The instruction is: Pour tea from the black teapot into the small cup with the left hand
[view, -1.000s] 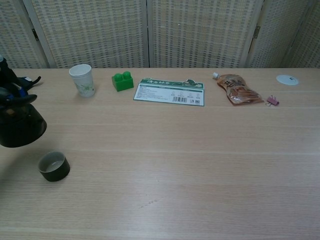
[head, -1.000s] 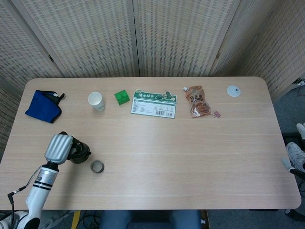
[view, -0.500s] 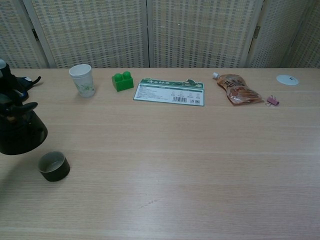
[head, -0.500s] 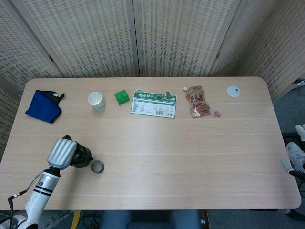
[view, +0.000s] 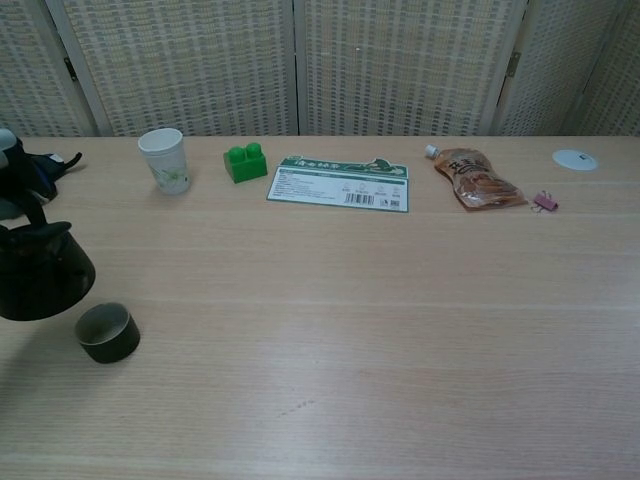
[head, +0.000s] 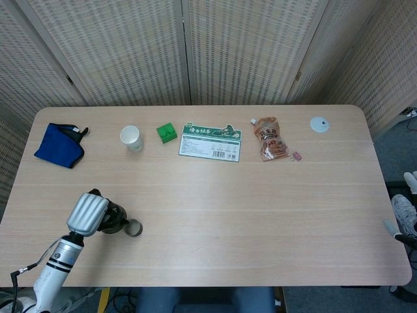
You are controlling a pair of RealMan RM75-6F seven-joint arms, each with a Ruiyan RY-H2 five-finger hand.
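— How's my light?
— Even and soft from overhead; I see a faint sheen on the table (view: 400, 330), no harsh glare.
— Shadows?
— Broad and soft, from the pot and small cup (view: 107, 333) to the lower left.
— Focus?
— Sharp in both views; straight edges don't bend.

The left arm ends in a ribbed, silver-grey rounded robot hand (head: 87, 213) casing with dark finger parts at its 2 o'clock edge. Behind it, toward 7 o'clock, runs a white forearm ringed with black bands, and a thin black cable loops beside it. Chest view shows only a dark sliver.
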